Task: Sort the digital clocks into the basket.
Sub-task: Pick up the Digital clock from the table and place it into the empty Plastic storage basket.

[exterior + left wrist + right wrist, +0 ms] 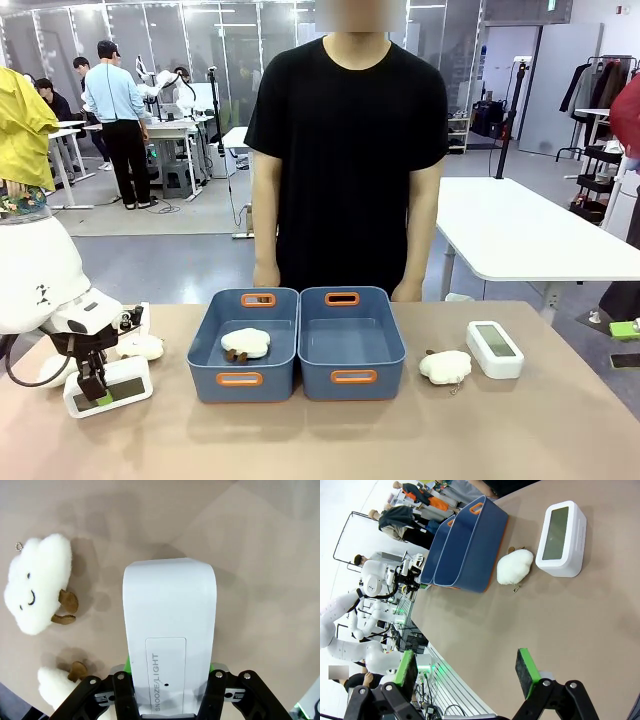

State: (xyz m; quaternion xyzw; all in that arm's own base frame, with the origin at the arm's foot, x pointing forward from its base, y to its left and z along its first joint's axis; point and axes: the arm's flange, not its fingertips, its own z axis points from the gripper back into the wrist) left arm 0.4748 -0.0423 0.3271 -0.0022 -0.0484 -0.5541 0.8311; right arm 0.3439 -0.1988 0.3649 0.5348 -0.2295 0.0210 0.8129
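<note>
My left gripper point(94, 388) is shut on a white digital clock point(112, 389) low over the table's near left. In the left wrist view the clock point(169, 630) sits between my fingers point(129, 666), its SNOOZE/LIGHT top facing the camera. A second white clock point(494, 349) lies at the right, screen up; the right wrist view also shows this clock point(561, 540). Two blue baskets stand side by side mid-table: the left basket point(205, 350) holds a cloud plush point(245, 343), the right basket point(395, 345) holds nothing. My right gripper point(466, 675) is open above the table's right side.
A cloud plush point(140, 347) lies just behind my left gripper, and in the wrist view two plushes point(37, 582) point(52, 687) lie beside the clock. Another plush point(445, 366) lies left of the right clock. A person point(345, 150) stands at the far edge behind the baskets.
</note>
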